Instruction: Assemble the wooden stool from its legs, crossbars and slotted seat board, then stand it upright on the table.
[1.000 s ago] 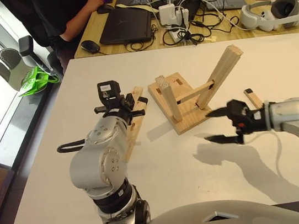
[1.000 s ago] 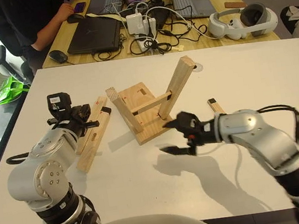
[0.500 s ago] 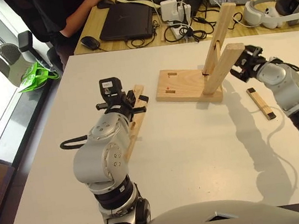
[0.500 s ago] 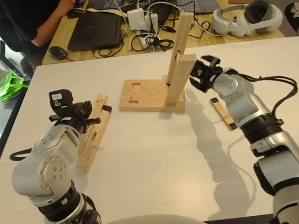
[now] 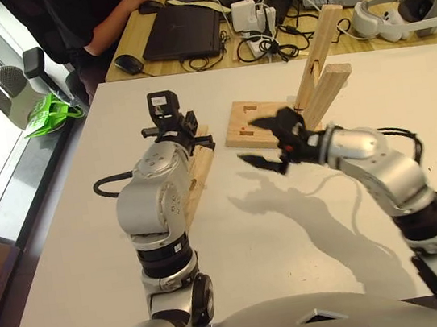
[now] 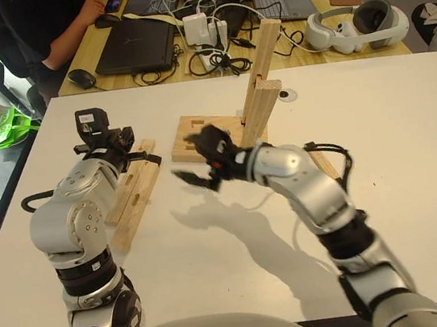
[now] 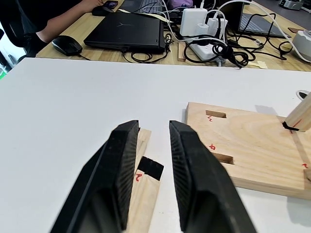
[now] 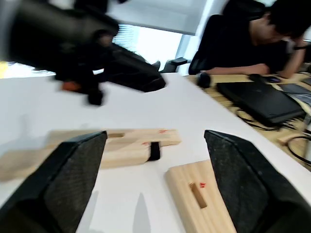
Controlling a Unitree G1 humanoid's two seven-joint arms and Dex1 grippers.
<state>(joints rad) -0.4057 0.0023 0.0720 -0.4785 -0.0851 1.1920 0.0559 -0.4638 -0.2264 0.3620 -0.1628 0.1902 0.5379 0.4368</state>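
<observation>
My right gripper (image 5: pixel 246 142) quits standing legs (image 5: pixel 321 68), swings back across seat board (image 7: pixel 252 145) toward loose legs (image 6: pixel 137 195). I judge two legs seated, two left. Fingers spread wide, empty, touching nothing. Left gripper (image 7: pixel 154 127) hovers over loose legs' end, fingers slightly parted, gripping nothing. Board lies flat on table (image 5: pixel 294 234).

Head stereo pair looking down, wrist cameras close, sharing seat board (image 7: pixel 243 145)
</observation>
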